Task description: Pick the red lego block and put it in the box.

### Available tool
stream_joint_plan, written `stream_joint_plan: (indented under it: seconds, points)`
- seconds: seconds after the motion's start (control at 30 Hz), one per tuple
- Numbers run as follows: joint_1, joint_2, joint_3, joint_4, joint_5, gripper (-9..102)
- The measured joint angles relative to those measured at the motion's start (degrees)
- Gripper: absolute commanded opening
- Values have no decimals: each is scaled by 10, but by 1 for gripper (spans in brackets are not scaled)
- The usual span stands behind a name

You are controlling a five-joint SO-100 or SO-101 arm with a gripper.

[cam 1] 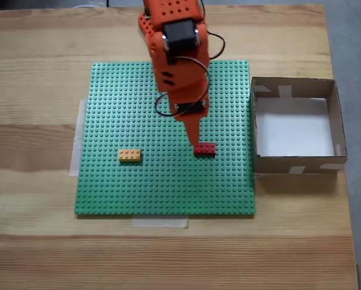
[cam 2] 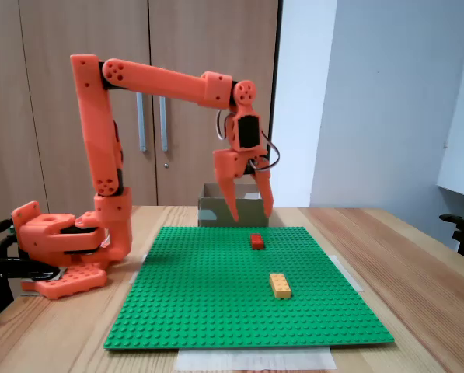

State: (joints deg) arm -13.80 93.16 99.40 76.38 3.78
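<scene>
The red lego block (cam 1: 205,148) (cam 2: 256,240) lies flat on the green baseplate (cam 1: 138,187) (cam 2: 208,303), toward the side nearest the box. My orange gripper (cam 1: 195,142) (cam 2: 251,213) hangs a little above the block, pointing down. It is open, with nothing between the fingers (cam 2: 232,203). In a fixed view the box (cam 1: 295,163) sits on the table just right of the baseplate, its white bottom bare. In the other fixed view the box (cam 2: 209,211) shows behind the gripper, partly hidden by it.
A yellow-orange brick (cam 1: 129,156) (cam 2: 279,285) lies on the baseplate well away from the red one. The arm's base (cam 2: 61,249) stands on the wooden table (cam 1: 35,241) beside the plate. Cupboard doors stand behind.
</scene>
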Motion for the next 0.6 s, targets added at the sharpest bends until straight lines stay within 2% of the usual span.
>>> stream_joint_plan:
  seconds: [0.6]
  points:
    - [-11,-156,-106,5,46,27]
